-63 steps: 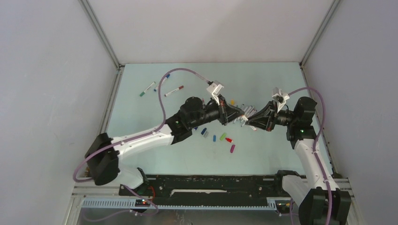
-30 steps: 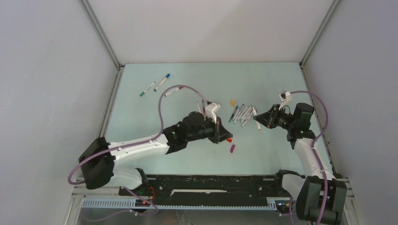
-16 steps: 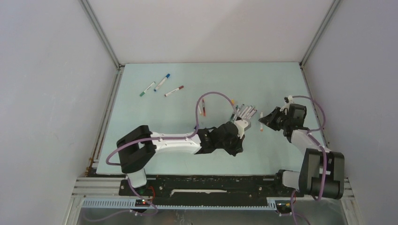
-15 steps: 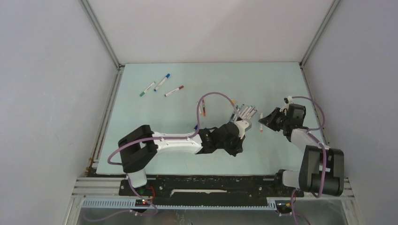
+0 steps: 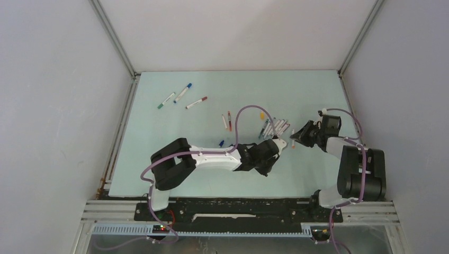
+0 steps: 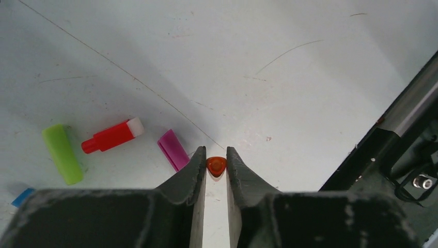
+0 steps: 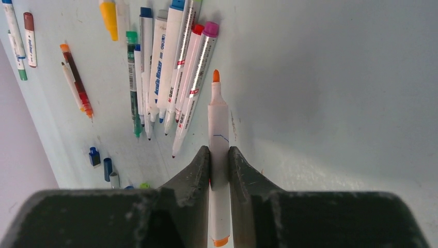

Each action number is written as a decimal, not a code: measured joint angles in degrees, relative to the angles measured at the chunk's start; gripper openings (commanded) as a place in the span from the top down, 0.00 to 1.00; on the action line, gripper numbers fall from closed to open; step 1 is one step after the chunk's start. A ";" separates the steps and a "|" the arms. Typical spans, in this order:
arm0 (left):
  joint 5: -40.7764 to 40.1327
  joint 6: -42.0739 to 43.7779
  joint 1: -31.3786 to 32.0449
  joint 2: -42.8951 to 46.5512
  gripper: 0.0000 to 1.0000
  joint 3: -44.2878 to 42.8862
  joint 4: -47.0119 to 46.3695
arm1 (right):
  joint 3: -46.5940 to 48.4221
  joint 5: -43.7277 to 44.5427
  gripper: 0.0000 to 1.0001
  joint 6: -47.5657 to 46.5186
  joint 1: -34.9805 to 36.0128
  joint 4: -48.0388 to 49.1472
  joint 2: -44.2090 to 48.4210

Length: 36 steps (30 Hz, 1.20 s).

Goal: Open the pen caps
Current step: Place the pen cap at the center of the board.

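Note:
Between the fingertips of my left gripper sits an orange pen cap, seen end-on just above the table, and the jaws are shut on it. Loose caps lie beside it: magenta, red and green. My right gripper is shut on the white barrel of an uncapped orange pen, low over the table next to a row of uncapped pens. From above, the left gripper points down at centre front, and the right gripper is at the right.
Three capped pens lie at the far left, and two more pens lie mid-table. A yellow cap sits behind the pen row. Blue caps and a grey cap lie nearer the front. The black front rail is close to the left gripper.
The left arm has swung down, carrying the orange cap to beside the magenta cap. The right gripper has drawn back to the right with the orange pen.

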<state>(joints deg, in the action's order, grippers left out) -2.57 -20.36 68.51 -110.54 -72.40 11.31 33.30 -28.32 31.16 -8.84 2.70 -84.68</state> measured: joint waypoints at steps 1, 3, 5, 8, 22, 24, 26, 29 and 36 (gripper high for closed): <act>-0.31 0.04 0.00 -0.33 0.73 -0.35 0.35 | 0.22 -0.26 0.76 0.13 0.00 0.00 -0.42; -0.79 0.17 0.00 -0.61 0.70 -0.57 0.92 | 0.42 -0.70 0.72 0.28 0.04 0.00 -0.79; -1.33 0.35 0.00 -0.81 0.66 -0.59 1.57 | 0.42 -1.36 0.69 0.28 0.04 0.00 -0.81; -1.90 0.48 0.00 -1.07 0.61 -0.59 2.47 | 0.52 -2.19 0.67 0.31 0.04 0.02 -0.81; -4.17 0.48 0.00 -0.24 0.43 -0.57 4.04 | 1.09 -7.21 0.65 -1.68 0.92 -0.15 0.50; -5.25 0.48 0.00 1.57 0.38 -0.46 4.35 | 1.60 -8.20 0.65 -3.04 1.03 -0.46 1.31; -6.67 0.59 0.00 4.35 0.33 -0.31 4.22 | 2.05 -9.60 0.64 -4.87 1.09 -0.63 2.21; -10.54 1.36 0.00 11.15 0.24 1.55 2.93 | 3.04 -13.77 0.63 -9.18 0.96 -1.92 3.54; -20.24 3.43 -3.26 24.44 0.12 7.91 -0.50 | 10.14 -26.73 0.56 -28.20 -1.51 -14.43 7.74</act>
<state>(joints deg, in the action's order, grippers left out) -22.81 -16.93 65.25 -86.11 -64.49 10.81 43.44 -55.05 2.96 -10.35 -11.73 -76.95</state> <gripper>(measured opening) 0.878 0.410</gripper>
